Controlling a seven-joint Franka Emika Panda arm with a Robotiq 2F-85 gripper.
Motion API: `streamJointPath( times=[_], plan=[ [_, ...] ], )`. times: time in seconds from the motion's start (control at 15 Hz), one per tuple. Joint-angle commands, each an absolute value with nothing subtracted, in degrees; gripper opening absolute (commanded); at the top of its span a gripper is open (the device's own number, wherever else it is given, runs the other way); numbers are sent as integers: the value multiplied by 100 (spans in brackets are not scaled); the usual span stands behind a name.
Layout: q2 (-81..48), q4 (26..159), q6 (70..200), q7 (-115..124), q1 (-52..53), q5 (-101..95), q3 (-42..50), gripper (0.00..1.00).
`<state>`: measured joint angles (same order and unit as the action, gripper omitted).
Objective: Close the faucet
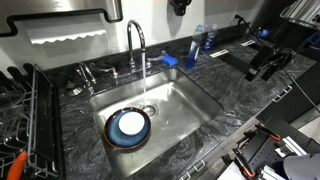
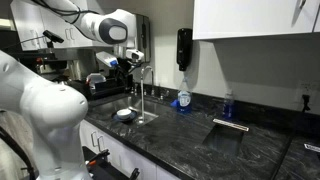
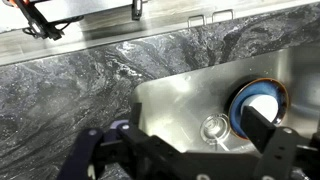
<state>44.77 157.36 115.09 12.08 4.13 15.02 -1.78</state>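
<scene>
The faucet (image 1: pixel 134 40) is a tall chrome gooseneck at the back of the steel sink (image 1: pixel 185 100), and a stream of water falls from its spout into the basin. It also shows in an exterior view (image 2: pixel 141 88). My gripper (image 2: pixel 134 62) hangs over the front of the sink. In the wrist view the gripper (image 3: pixel 185 150) is open and empty, its dark fingers spread wide over the sink's drain (image 3: pixel 214 128). The faucet is out of the wrist view. I cannot make out the lever's position.
A blue plate holding a white bowl (image 1: pixel 128 127) sits in the sink and shows in the wrist view (image 3: pixel 262 105). A blue bottle (image 1: pixel 205 40) and blue sponge (image 1: pixel 170 60) stand beside the faucet. Short chrome fittings (image 1: pixel 88 72) and a dish rack (image 1: pixel 25 115) are at the other side.
</scene>
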Motion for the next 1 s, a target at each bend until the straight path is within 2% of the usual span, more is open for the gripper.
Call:
streamJointPath(
  times=[0.0, 0.4, 0.93],
  plan=[
    [4478, 15722, 11479, 1160, 331, 1554, -247, 100],
    [3896, 15640, 12316, 1752, 219, 1774, -348, 100],
    [2418, 15304, 14614, 3273, 165, 2391, -586, 100]
  ],
)
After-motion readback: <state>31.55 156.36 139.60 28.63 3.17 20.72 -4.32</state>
